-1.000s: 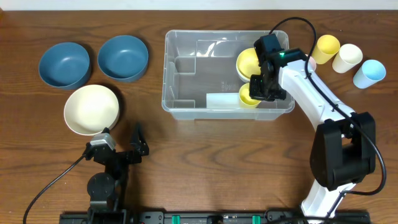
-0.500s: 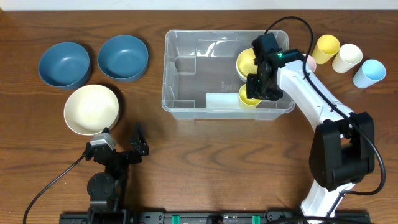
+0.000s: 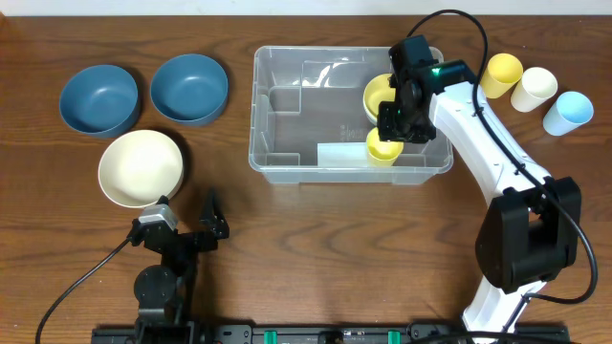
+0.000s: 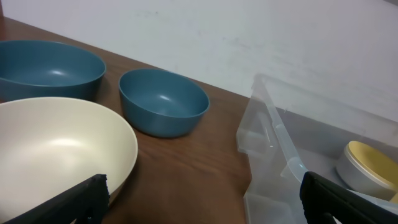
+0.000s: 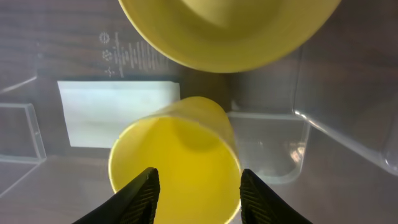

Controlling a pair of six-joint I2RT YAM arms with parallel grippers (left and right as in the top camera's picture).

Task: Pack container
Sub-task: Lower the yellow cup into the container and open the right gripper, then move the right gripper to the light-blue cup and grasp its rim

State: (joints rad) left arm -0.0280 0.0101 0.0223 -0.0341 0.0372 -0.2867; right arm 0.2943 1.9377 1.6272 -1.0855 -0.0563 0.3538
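Note:
The container, a large clear bin, stands at the table's middle back. Inside its right end a yellow bowl sits beside an upright yellow cup. My right gripper hovers just above that cup with its fingers apart and nothing pinched. In the right wrist view the yellow cup opens toward me between the fingers of the right gripper, with the yellow bowl beyond it. My left gripper rests open near the front left. In its own view the left gripper faces the bowls and the edge of the bin.
Two blue bowls and a cream bowl sit left of the bin. Yellow, cream and light blue cups stand at the back right. A white label lies on the bin floor.
My right gripper has spread its fingers off the yellow cup and drawn up and back a little. The cup stays standing in the bin. The left arm is still.

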